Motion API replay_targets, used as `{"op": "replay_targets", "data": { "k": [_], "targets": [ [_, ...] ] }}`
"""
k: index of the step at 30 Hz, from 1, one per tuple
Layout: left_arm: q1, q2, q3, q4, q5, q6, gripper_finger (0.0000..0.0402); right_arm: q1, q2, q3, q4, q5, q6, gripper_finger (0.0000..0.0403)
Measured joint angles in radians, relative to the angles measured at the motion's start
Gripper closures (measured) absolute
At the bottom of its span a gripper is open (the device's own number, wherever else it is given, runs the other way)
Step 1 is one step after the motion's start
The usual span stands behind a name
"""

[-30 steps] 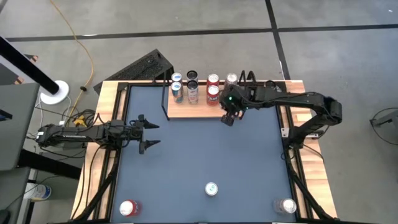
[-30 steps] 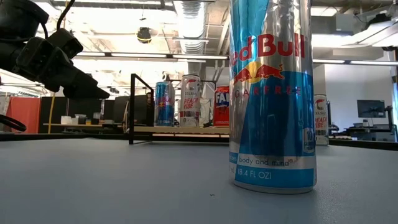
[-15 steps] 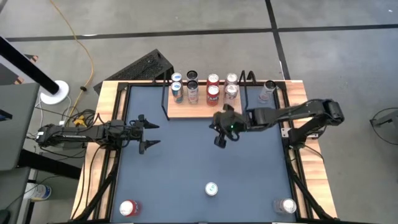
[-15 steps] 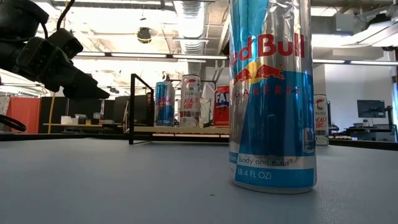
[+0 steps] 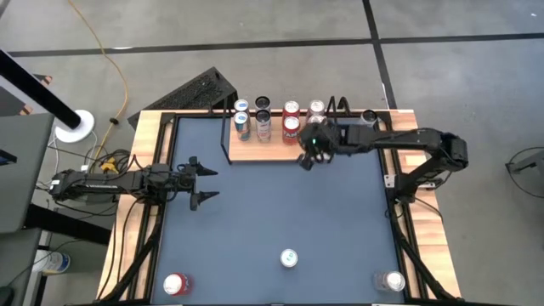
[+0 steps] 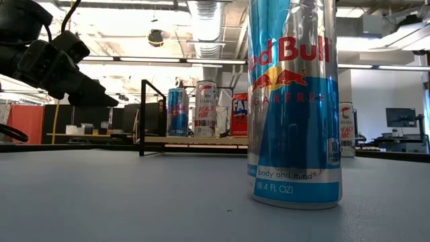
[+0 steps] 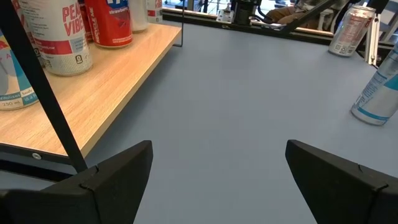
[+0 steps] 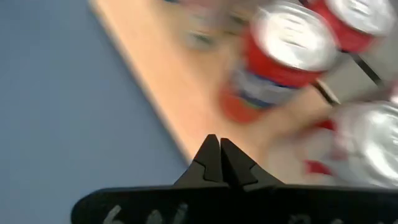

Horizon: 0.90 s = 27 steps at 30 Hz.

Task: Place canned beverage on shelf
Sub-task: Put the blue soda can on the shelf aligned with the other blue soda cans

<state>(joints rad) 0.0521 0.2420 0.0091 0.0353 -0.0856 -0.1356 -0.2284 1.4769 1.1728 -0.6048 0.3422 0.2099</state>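
The shelf (image 5: 270,150) is a light-wood board with black wire side frames at the table's far edge. Several cans stand upright on it, among them a red one (image 5: 291,127) (image 8: 283,56). My right gripper (image 5: 308,160) (image 8: 219,155) hangs shut and empty over the shelf's near edge, beside a silver-topped can (image 8: 373,143). My left gripper (image 5: 200,181) (image 7: 217,168) waits open and empty at the table's left side. A blue-and-silver can (image 5: 289,257) (image 6: 292,101) stands on the tabletop near the front.
A red can (image 5: 174,283) and a silver can (image 5: 391,280) stand at the table's near corners. Another can (image 5: 368,117) stands past the shelf's right frame. The dark-blue tabletop (image 5: 255,212) lies bare between shelf and near cans.
My right gripper swung away from the shelf toward the table's middle, then came back to the shelf's near edge, rolling its wrist a little. It stayed shut and empty throughout. No can has moved.
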Motion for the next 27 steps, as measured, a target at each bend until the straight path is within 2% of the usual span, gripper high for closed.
{"op": "replay_targets", "data": {
  "k": [3, 8, 18, 24, 27],
  "targets": [
    [0.0, 0.0, 0.0, 0.0, 0.0, 0.0, 0.0045, -0.051, 0.0, 0.0, -0.005, -0.005, -0.033, 0.0403],
    [0.0, 0.0, 0.0, 0.0, 0.0, 0.0, 0.0045, -0.108, 0.0, 0.0, -0.005, -0.086, -0.085, 0.0403],
    [0.0, 0.0, 0.0, 0.0, 0.0, 0.0, 0.0045, -0.157, -0.07, 0.002, -0.033, -0.109, -0.157, 0.0403],
    [0.0, 0.0, 0.0, 0.0, 0.0, 0.0, 0.0045, -0.173, -0.073, 0.002, -0.031, -0.189, -0.201, 0.0403],
    [0.0, 0.0, 0.0, 0.0, 0.0, 0.0, 0.0045, -0.159, -0.079, 0.002, -0.031, -0.195, -0.213, 0.0403]
  ]
}}
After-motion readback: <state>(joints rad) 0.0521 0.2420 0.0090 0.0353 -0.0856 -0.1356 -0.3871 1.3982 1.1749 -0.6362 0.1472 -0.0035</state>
